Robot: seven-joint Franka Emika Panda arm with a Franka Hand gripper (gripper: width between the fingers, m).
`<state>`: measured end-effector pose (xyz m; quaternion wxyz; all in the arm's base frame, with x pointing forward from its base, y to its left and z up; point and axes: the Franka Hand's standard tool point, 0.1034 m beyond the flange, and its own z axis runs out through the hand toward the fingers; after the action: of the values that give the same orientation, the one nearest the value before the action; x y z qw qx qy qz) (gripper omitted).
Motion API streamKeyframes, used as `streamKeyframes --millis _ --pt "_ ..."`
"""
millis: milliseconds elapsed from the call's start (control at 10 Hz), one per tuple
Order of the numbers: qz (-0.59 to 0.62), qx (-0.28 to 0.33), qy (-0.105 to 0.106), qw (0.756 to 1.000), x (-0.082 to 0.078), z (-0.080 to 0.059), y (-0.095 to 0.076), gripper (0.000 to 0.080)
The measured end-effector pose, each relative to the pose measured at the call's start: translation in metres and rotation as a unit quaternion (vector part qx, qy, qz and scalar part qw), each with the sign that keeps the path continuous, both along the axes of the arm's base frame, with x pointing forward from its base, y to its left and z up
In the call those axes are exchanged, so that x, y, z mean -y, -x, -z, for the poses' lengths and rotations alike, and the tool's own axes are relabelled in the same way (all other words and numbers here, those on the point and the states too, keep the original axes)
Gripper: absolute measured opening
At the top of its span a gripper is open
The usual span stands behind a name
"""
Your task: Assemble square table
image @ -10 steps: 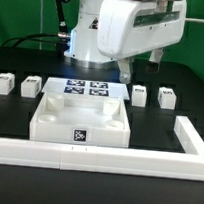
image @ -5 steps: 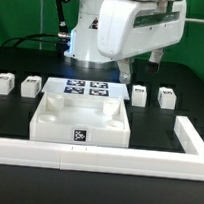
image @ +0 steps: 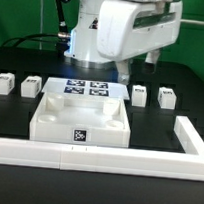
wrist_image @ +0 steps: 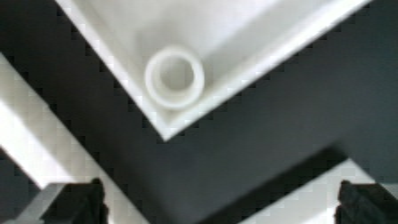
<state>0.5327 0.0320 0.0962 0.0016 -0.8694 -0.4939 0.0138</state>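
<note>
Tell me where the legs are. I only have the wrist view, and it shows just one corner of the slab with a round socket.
Observer: All four lie apart from the slab. The outer left leg and inner left leg sit on the exterior view's left of the marker board. The inner right leg and outer right leg sit on its right.
Operator: Which way does the slab's tag face?
Observer: The tag is on the side wall facing the long white rail, toward the exterior camera.
</note>
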Motion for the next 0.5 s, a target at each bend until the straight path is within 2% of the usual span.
streamKeyframes --millis 200,300,400,500 --pt "-0.137 -0.005 -0.004 0.991 0.038 0.025 0.053 0.0650" --pt "-0.185 -0.004 -0.008 0.983 0.054 0.039 0.069 0.0650" --pt "-0.232 -0.007 -0.013 0.973 0.067 0.051 0.081 0.0650" --pt "-0.244 -0.011 -0.010 0.970 0.066 0.048 0.078 0.0650"
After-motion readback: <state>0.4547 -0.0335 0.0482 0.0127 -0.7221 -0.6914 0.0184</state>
